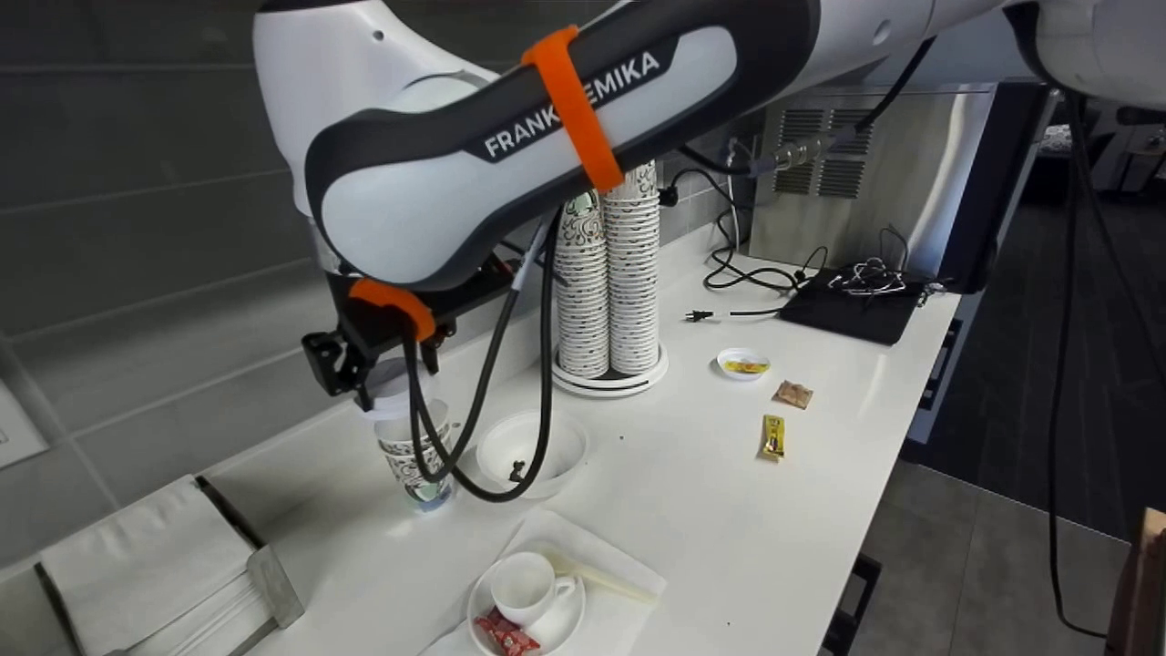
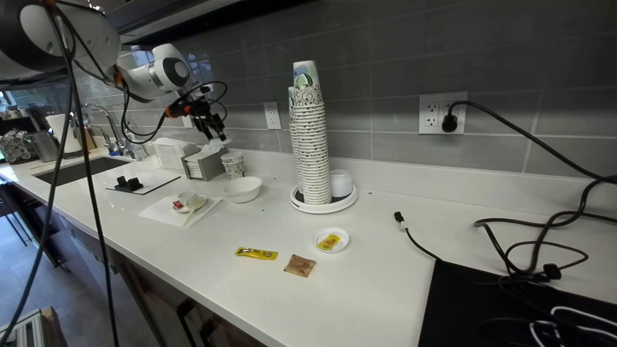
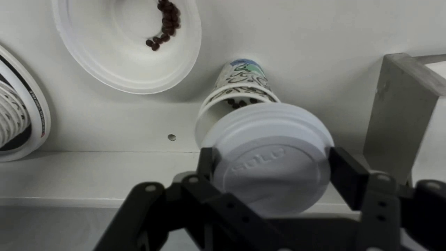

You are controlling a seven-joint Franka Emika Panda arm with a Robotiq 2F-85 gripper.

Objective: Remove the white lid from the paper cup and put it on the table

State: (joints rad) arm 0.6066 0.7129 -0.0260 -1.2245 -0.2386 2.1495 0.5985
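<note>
The white lid (image 3: 271, 167) is held between the two black fingers of my gripper (image 3: 271, 162), tilted, with its embossed top facing the wrist camera. The lid also shows in both exterior views (image 1: 392, 401) (image 2: 222, 142), under my gripper (image 1: 397, 378) (image 2: 216, 137). The paper cup (image 3: 240, 75) stands upright on the table (image 3: 313, 28), with dark beans inside and two rims showing. It shows in both exterior views (image 1: 421, 469) (image 2: 234, 167). The lid is off the cup, above its rim and towards the wall. It hides part of the cup's mouth in the wrist view.
A white bowl (image 3: 129, 69) with beans stands beside the cup. A metal napkin holder (image 3: 400, 115) is on the cup's other side. Tall cup stacks (image 1: 608, 301) stand on a round tray. A small cup (image 1: 524, 588) on a saucer is in front. The tiled wall (image 1: 182, 364) is close behind.
</note>
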